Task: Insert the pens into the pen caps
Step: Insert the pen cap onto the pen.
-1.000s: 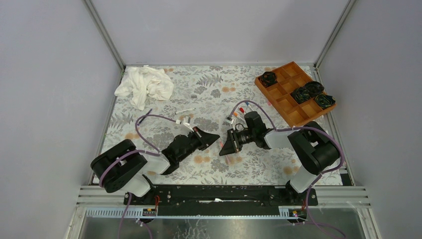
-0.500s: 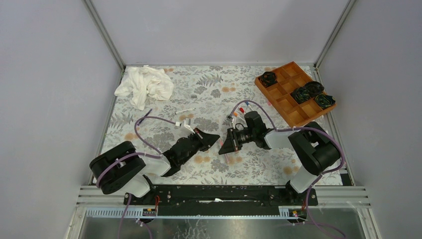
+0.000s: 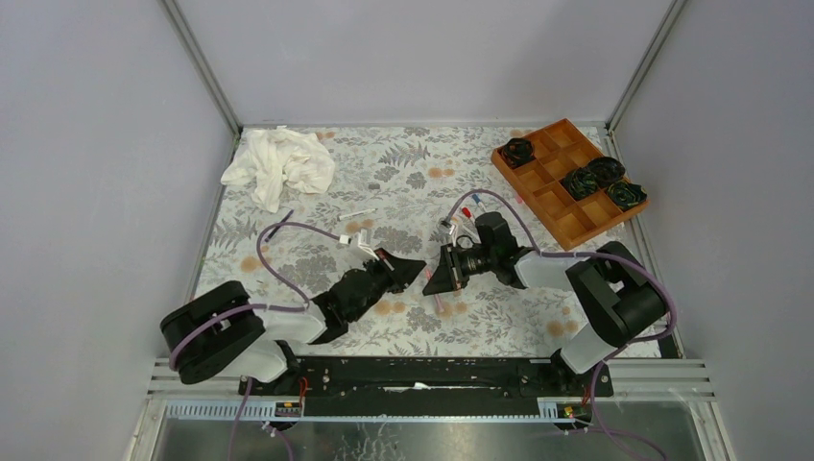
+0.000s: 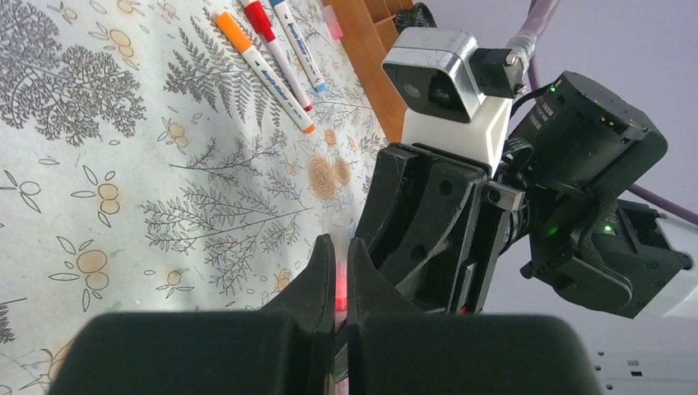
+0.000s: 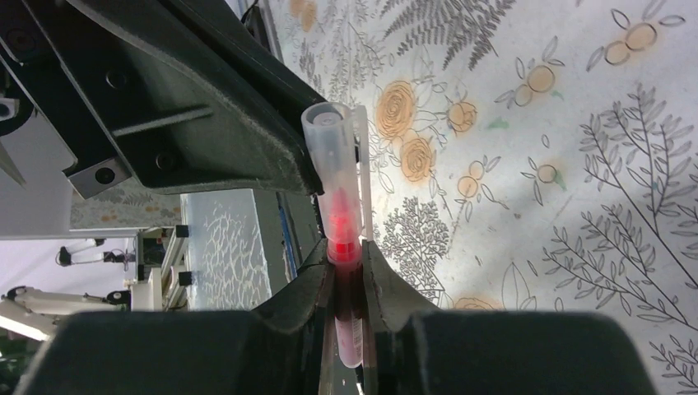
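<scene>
- Leftward shift of the left arm's elbow since the earlier frame; top view: left end effector (image 3: 414, 267) and right end effector (image 3: 433, 279) meet tip to tip over the worktop (image 3: 403, 327).
- Left wrist view: narrow fingers (image 4: 323, 267) clamp the clear pen cap (image 4: 341, 227).
- Right wrist view: narrow fingers (image 5: 317, 284) clamp the pink pen (image 5: 345, 240), its tip inside the cap.

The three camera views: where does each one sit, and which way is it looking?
Top external: above and behind the arms, looking down on the flowered table; both arms show, left gripper and right gripper tip to tip.
Left wrist: on the left arm, looking along its own fingers at the right gripper.
Right wrist: on the right arm, looking along its fingers at the left gripper.
Shared: both wrist views show the red pen and clear cap between the grippers.
</scene>
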Controlling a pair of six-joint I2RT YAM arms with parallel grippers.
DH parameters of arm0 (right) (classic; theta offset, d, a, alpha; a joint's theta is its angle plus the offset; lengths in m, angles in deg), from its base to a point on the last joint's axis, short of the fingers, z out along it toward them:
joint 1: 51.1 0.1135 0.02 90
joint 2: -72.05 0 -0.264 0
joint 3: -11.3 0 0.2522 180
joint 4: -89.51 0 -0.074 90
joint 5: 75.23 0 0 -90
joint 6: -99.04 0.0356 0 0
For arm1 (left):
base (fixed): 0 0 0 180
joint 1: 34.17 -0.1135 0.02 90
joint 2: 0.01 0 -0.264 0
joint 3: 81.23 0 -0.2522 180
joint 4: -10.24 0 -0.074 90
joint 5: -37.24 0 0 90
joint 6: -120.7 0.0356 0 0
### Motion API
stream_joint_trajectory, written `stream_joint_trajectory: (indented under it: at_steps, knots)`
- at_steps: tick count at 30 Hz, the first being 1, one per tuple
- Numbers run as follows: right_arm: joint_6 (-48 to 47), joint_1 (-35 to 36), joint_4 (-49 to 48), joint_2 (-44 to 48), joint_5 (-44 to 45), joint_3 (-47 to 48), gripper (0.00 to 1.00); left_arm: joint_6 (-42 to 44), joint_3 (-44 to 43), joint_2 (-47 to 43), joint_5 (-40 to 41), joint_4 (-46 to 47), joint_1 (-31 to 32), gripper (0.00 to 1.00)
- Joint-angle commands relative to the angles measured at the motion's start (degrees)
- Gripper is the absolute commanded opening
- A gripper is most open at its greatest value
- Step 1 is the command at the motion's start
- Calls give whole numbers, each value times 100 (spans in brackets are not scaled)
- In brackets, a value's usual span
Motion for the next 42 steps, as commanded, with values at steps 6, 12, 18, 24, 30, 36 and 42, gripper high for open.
stream_joint_trajectory:
  at_steps: [6, 12, 18, 24, 30, 36, 42]
  knots:
    - [-591, -118, -179, 424, 198, 126, 0, 837, -181, -909, 53, -810, 384, 0]
    - [-1040, -117, 30, 686, 142, 181, 0, 899, -268, -1035, 69, -837, 531, 10]
    - [-1471, -119, 129, 1013, -84, 162, 0, 918, -389, -1516, 252, -1281, 612, 27]
    - [-1688, -118, 180, 1401, -267, 126, 0, 1106, -572, -2353, 499, -2108, 665, 43]
    - [-1898, -120, 154, 1802, -547, 54, 0, 1399, -605, -3157, 334, -2775, 702, 52]
    - [-2783, -167, 466, 2125, -1508, 90, 0, 2275, -576, -4006, -344, -3206, 703, 67]
    - [-3573, -208, 1301, 2230, -2291, 340, 0, 3407, -559, -4561, -1135, -3106, 702, 90]
